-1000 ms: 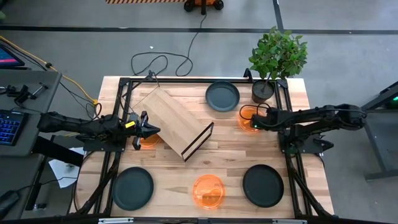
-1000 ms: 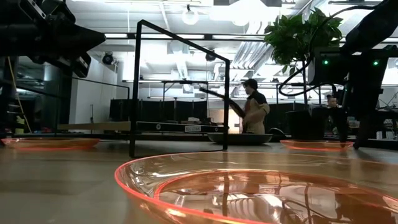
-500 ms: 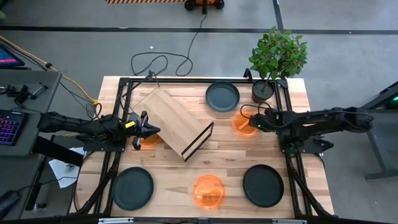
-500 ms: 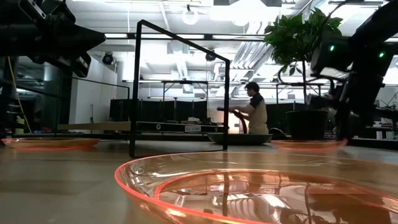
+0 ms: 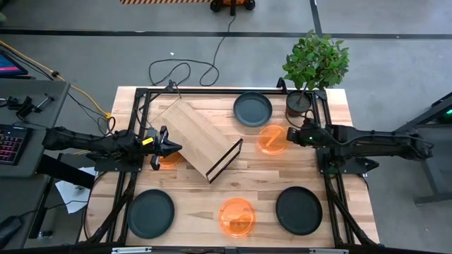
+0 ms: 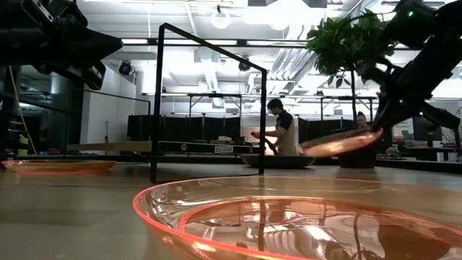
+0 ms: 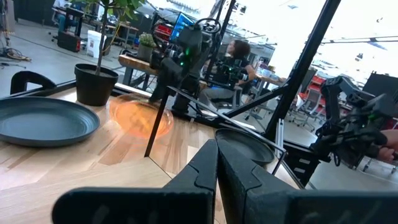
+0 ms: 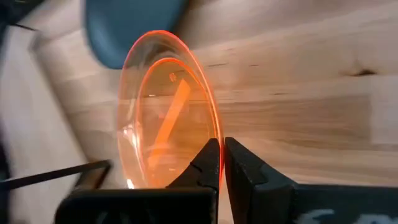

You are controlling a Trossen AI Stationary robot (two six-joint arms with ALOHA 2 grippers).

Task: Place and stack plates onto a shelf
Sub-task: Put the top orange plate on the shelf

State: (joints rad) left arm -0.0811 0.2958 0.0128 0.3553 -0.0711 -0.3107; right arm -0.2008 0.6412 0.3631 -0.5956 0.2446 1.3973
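Low view: right hand [image 6: 380,130] has lifted orange plate [image 6: 339,142] off table.

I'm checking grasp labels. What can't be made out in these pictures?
- High view: the left gripper covers most of an orange plate; whether it grips the plate can't be told.
- Low view: the shelf's board is seen edge-on, its top surface hidden.
- Right wrist view: the right gripper hides the held orange plate's near rim.

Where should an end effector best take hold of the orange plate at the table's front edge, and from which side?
By its thin raised rim, one finger above and one below. The front orange plate lies flat, with nothing else to pinch. I would probably come from its right side, where bare table separates it from the dark plate; the right end effector already holds another orange plate this way.
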